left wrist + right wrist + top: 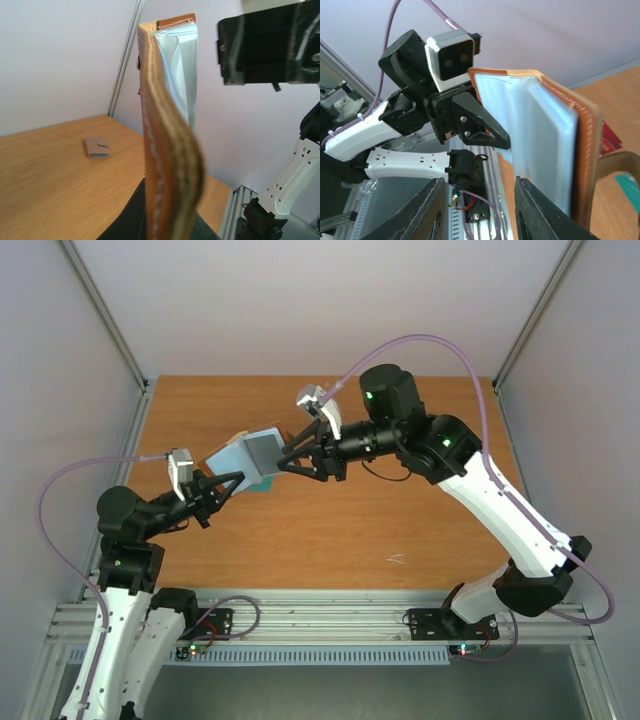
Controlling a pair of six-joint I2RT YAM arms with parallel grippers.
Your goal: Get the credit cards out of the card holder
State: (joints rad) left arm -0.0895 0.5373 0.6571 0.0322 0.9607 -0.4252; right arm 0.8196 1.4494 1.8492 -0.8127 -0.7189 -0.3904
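My left pincer (222, 487) clamps the card holder (250, 455) aloft above the surface (400, 520), sleeves (535, 150) fanned toward 3 o'clock, so my right pincer (287, 458), partly open, can reach inside.

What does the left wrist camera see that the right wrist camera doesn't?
Only the left wrist view shows a small brown wallet lying closed on the table. Only the right wrist view shows a red card and a teal card lying on the table. Both show the card holder, held up in the air by the left gripper, open with its pale inside showing.
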